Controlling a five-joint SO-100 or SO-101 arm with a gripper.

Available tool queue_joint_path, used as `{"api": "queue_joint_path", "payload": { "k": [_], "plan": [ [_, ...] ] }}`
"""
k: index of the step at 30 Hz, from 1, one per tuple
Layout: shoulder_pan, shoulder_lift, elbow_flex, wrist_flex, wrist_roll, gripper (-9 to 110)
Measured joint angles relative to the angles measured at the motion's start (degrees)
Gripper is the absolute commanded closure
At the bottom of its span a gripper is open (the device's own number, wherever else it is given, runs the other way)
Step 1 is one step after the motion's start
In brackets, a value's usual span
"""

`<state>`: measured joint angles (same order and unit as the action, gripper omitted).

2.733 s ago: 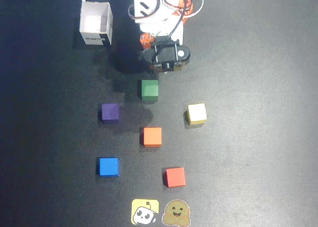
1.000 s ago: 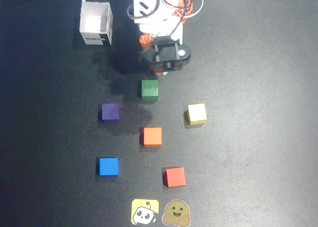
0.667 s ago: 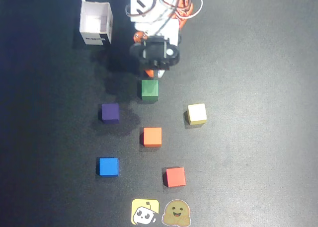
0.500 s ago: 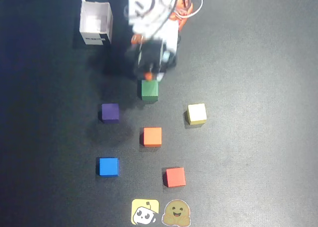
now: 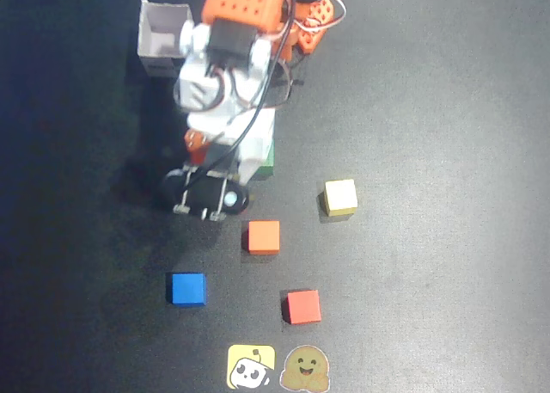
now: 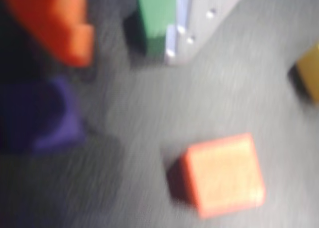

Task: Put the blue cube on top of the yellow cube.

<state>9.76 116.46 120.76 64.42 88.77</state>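
Jaws part open (wrist view blurred); gripper (image 5: 204, 199) well short of blue cube (image 5: 187, 288), lying straight below in overhead view, yellow cube (image 5: 341, 196) off right.

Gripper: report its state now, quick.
Gripper: part open, though the wrist view is blurred. Nothing visibly held.
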Motion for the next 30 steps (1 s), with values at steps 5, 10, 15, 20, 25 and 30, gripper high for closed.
{"api": "queue_joint_path", "payload": {
  "k": [5, 10, 15, 20, 25, 30],
  "plan": [
    [1.1, -5.6, -3.2, -3.1, 0.9, 84],
    [1.8, -13.8, -9.0, -4.4, 0.4, 84],
    [2.8, -20.9, -14.6, -4.7, -1.4, 84],
    [2.4, -24.4, -16.6, -6.8, -0.7, 84],
    [3.4, -26.8, -17.8, -7.7, 0.0, 84],
    [3.3, -30.4, -21.4, -7.9, 0.0, 84]
  ]
}}
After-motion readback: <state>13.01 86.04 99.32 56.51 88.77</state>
